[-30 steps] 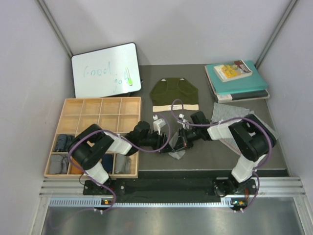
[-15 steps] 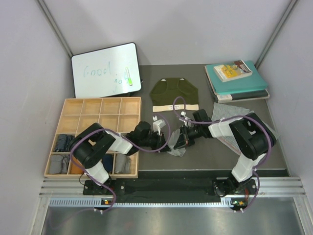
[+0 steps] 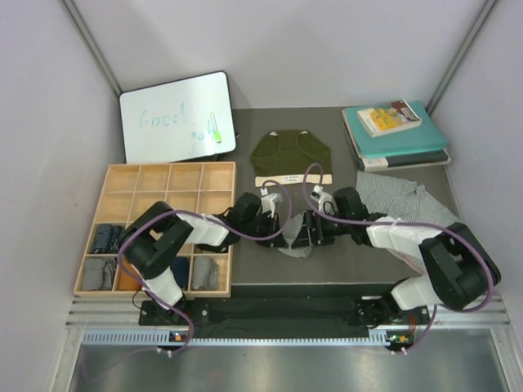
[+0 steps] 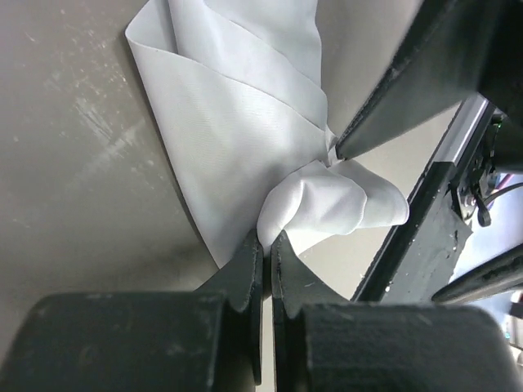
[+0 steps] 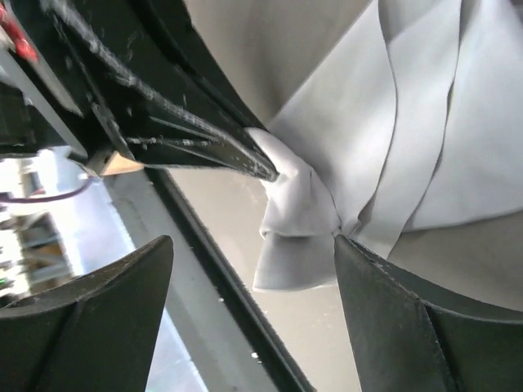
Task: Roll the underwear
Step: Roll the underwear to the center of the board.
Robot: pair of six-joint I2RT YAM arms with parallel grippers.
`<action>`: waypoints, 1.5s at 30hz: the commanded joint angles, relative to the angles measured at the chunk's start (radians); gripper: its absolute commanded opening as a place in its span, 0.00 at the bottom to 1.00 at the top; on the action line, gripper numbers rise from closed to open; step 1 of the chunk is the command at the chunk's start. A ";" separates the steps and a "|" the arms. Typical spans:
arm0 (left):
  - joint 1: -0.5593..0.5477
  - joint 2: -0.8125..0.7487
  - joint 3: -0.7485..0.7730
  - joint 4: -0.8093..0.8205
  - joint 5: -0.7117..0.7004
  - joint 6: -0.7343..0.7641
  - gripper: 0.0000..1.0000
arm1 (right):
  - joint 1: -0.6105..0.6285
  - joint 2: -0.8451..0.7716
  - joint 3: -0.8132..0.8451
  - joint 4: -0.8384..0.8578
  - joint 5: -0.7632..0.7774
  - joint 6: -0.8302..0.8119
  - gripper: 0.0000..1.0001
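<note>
Fingers (image 4: 245, 269) of the left gripper (image 4: 265, 245) are pressed tight together, pinching a bunched fold of the light grey underwear (image 4: 237, 147). This garment lies crumpled at the middle of the worktop (image 3: 351, 265), between the two arms. The right gripper (image 5: 253, 245) sits close opposite with its fingers (image 5: 384, 310) spread wide on either side of the same bunch, holding nothing. It looks like a hand-over, with one side keeping the fold pinned so the cloth cannot spring flat while the other is free to take a new hold.

Behind them the olive green underwear (image 3: 292, 151) lies flat, cream waistband toward the arms. The patterned underwear (image 3: 392, 196) is spread at the right, partly under the right arm. Both appear to be waiting their turn.

A wooden tray (image 3: 105, 196) of square compartments sits at the left, with small cloth bundles in its near cells. A whiteboard (image 3: 176, 114) leans at the back left, and teal books (image 3: 400, 135) are stacked at the back right. The worktop is dark grey and matte, enclosed by pale walls.
</note>
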 commanded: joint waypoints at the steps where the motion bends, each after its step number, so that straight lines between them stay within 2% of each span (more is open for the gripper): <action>1: 0.006 0.038 0.048 -0.109 -0.012 -0.033 0.00 | 0.096 -0.076 -0.028 0.019 0.202 -0.035 0.79; 9: 0.007 0.039 0.054 -0.139 0.002 -0.042 0.00 | 0.165 -0.140 -0.077 0.054 0.357 -0.018 0.78; 12: 0.007 0.038 0.059 -0.140 0.011 -0.048 0.00 | 0.201 -0.142 -0.068 0.025 0.409 -0.032 0.74; 15: 0.009 0.036 0.059 -0.140 0.020 -0.050 0.00 | 0.224 -0.136 -0.066 0.025 0.444 -0.029 0.65; 18: 0.007 0.036 0.057 -0.142 0.023 -0.051 0.00 | 0.236 -0.120 -0.061 0.023 0.473 -0.021 0.52; 19: 0.007 0.035 0.056 -0.142 0.025 -0.051 0.00 | 0.236 -0.116 -0.060 0.011 0.484 -0.018 0.42; 21: 0.007 0.033 0.056 -0.142 0.023 -0.051 0.00 | 0.236 -0.096 -0.048 -0.003 0.496 -0.015 0.29; 22: 0.007 0.032 0.056 -0.142 0.026 -0.051 0.00 | 0.236 -0.087 -0.043 -0.015 0.502 -0.009 0.14; 24: 0.007 0.027 0.054 -0.133 0.031 -0.056 0.00 | 0.236 -0.061 -0.031 -0.036 0.510 0.006 0.01; 26: 0.007 0.018 0.053 -0.125 0.036 -0.060 0.00 | 0.236 -0.038 -0.009 -0.087 0.519 0.025 0.00; 29: 0.010 -0.002 0.063 -0.146 0.016 -0.063 0.06 | 0.236 0.010 0.021 -0.141 0.524 0.057 0.00; 30: 0.013 -0.011 0.066 -0.152 0.000 -0.065 0.10 | 0.236 0.028 0.025 -0.147 0.521 0.065 0.00; 31: 0.012 -0.017 0.074 -0.162 -0.009 -0.066 0.20 | 0.238 0.034 0.029 -0.156 0.519 0.072 0.00; 33: 0.015 -0.039 0.079 -0.185 -0.029 -0.062 0.28 | 0.236 0.050 0.035 -0.165 0.509 0.088 0.00; 34: 0.016 -0.046 0.085 -0.194 -0.041 -0.060 0.37 | 0.236 0.064 0.043 -0.171 0.510 0.094 0.00; 38: 0.022 -0.092 0.108 -0.261 -0.105 -0.027 0.48 | 0.236 0.081 0.046 -0.193 0.512 0.105 0.00; 45: 0.044 -0.125 0.119 -0.332 -0.170 0.036 0.51 | 0.236 0.085 0.041 -0.196 0.501 0.103 0.00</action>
